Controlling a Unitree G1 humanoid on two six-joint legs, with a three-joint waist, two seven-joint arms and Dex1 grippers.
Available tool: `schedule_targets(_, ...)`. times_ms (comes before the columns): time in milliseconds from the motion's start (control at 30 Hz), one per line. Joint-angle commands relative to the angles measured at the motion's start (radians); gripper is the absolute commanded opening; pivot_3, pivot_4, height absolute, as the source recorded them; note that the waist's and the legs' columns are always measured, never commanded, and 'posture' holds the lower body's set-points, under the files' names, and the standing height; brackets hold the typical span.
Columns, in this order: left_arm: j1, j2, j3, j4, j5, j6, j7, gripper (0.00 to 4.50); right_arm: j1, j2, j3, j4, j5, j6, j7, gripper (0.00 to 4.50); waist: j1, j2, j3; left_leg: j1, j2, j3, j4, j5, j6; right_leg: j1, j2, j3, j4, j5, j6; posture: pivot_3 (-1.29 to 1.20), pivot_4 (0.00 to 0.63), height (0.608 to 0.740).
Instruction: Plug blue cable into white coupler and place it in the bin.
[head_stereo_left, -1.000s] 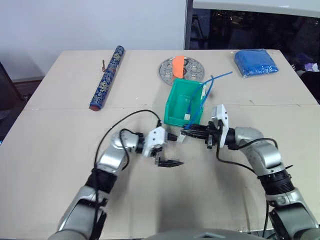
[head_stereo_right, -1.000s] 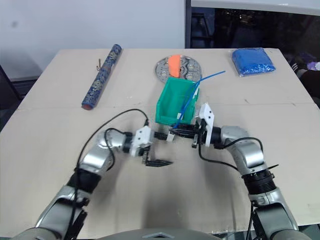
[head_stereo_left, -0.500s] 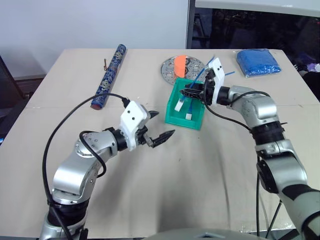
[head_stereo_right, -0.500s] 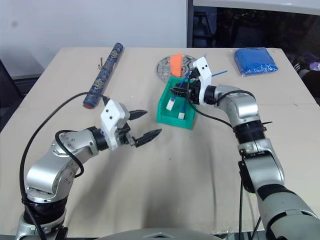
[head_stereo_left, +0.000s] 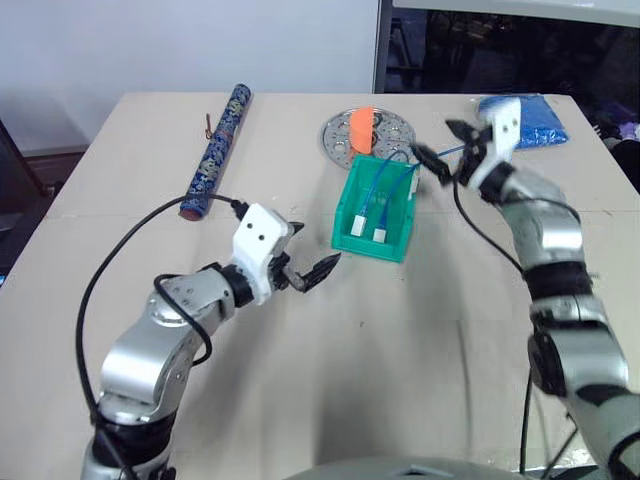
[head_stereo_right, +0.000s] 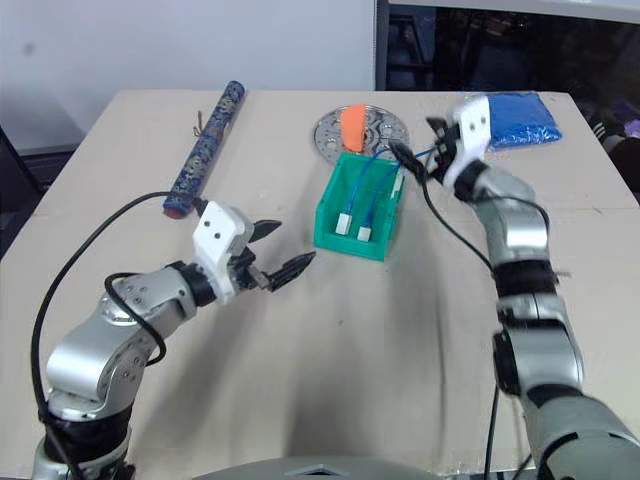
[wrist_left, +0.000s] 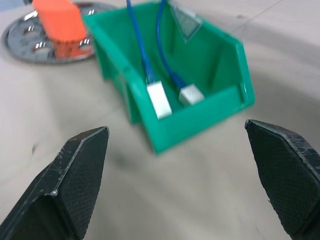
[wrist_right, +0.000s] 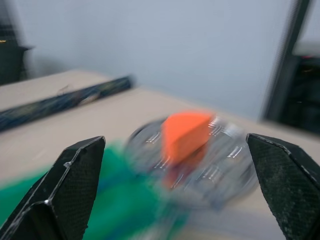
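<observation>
The green bin (head_stereo_left: 400, 238) stands mid-table. Two blue cables (head_stereo_left: 368, 198) lie lengthwise in it, each ending in a white coupler (head_stereo_left: 357, 233) near the bin's front wall; the left wrist view shows both blue cables (wrist_left: 140, 47) and both white couplers (wrist_left: 159, 99) there too. The cables' thin far ends rise over the bin's back right corner. My right gripper (head_stereo_left: 438, 148) hangs open and empty above and to the right of that corner. My left gripper (head_stereo_left: 312, 268) is open and empty, just left of the bin's front, pointing at it.
A round perforated metal plate (head_stereo_left: 385, 132) with an orange block (head_stereo_left: 358, 128) on it lies behind the bin. A long patterned blue roll (head_stereo_left: 215, 150) lies at the back left. A folded blue cloth pad (head_stereo_left: 545, 120) sits at the back right corner.
My right gripper carried a cable with its coupler over the bin, opened and drew back up and to the right; that cable now lies in the bin. My left gripper rose and turned toward the bin.
</observation>
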Motion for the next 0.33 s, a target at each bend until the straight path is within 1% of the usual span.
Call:
schedule_targets(33,0.154,-0.010,0.056,-0.076,-0.004,-0.066,0.012,4.50,0.255,-0.099,-0.036,-0.246,0.081,-0.005,0.162,4.47,0.002,0.001,0.000,-0.001,-0.001,0.000,0.000,0.000,0.000,0.000,-0.001,0.000,-0.002,0.000,0.000,0.00,0.150,0.740)
schedule_targets(100,0.253,-0.012,0.048,-0.073,0.042,-0.127,0.027,4.50,0.375,-0.126,-0.063,-0.287,0.113,0.008,0.186,4.47,0.000,0.001,0.001,-0.001,-0.001,0.001,0.001,-0.002,0.004,0.000,-0.001,0.000,-0.002,0.000,0.000,0.00,0.150,0.740)
schedule_targets(133,0.305,-0.027,0.047,-0.069,0.058,-0.174,0.032,4.50,0.436,-0.143,-0.067,-0.284,0.105,-0.018,0.210,4.47,-0.002,0.000,0.002,0.000,-0.002,0.001,0.003,-0.003,0.005,0.000,-0.002,0.001,-0.005,0.000,0.001,0.00,0.150,0.740)
schedule_targets(167,0.351,-0.047,0.050,-0.063,0.059,-0.214,0.034,4.50,0.487,-0.155,-0.069,-0.281,0.095,-0.043,0.230,4.47,-0.003,-0.001,0.003,0.007,-0.002,0.002,0.003,-0.003,0.005,0.005,-0.001,0.002,-0.003,0.000,0.001,0.00,0.150,0.740)
schedule_targets(200,0.388,-0.058,0.050,-0.054,0.068,-0.249,0.036,4.50,0.527,-0.164,-0.071,-0.276,0.087,-0.065,0.246,4.47,-0.002,-0.001,0.003,0.009,-0.002,0.002,0.003,-0.003,0.005,0.006,-0.001,0.002,-0.001,0.000,0.001,0.00,0.150,0.740)
schedule_targets(233,0.429,-0.071,0.052,-0.034,0.082,-0.297,0.035,4.50,0.564,-0.166,-0.075,-0.265,0.077,-0.089,0.250,4.47,-0.002,-0.002,0.003,0.010,-0.002,0.002,0.004,-0.002,0.005,0.007,0.000,0.003,-0.002,-0.003,-0.003,0.00,0.150,0.740)
schedule_targets(333,0.497,-0.084,0.057,0.013,0.105,-0.403,0.015,4.50,0.632,-0.157,-0.087,-0.244,0.070,-0.142,0.257,4.47,-0.002,-0.004,0.003,0.020,-0.001,0.000,0.005,-0.002,0.005,0.015,0.002,0.004,0.001,-0.004,-0.002,0.00,0.150,0.740)
